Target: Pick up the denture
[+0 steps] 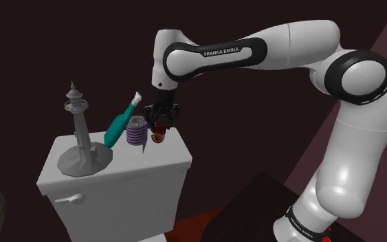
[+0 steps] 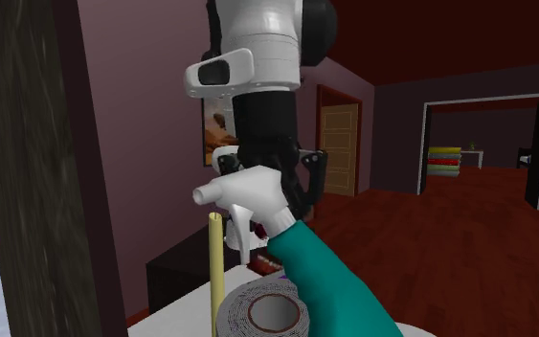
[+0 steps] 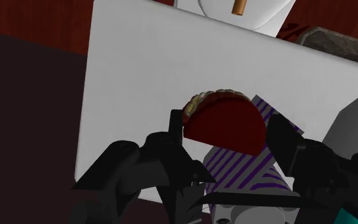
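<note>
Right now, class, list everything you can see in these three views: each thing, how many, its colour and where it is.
denture: one, dark red with yellowish teeth, between the gripper's fingers over the tank lid
striped can: one, purple and white, on the lid beside the denture
spray bottle: one, teal with a white nozzle, leaning on the lid next to the can
tower model: one, grey, on the lid at the shoulder view's left
toilet tank: one, white, under all of these
door: one, brown, in the far wall of the second exterior view
arm: one, white with dark joints, reaching over the tank
gripper: one, black, clasping the denture
</note>
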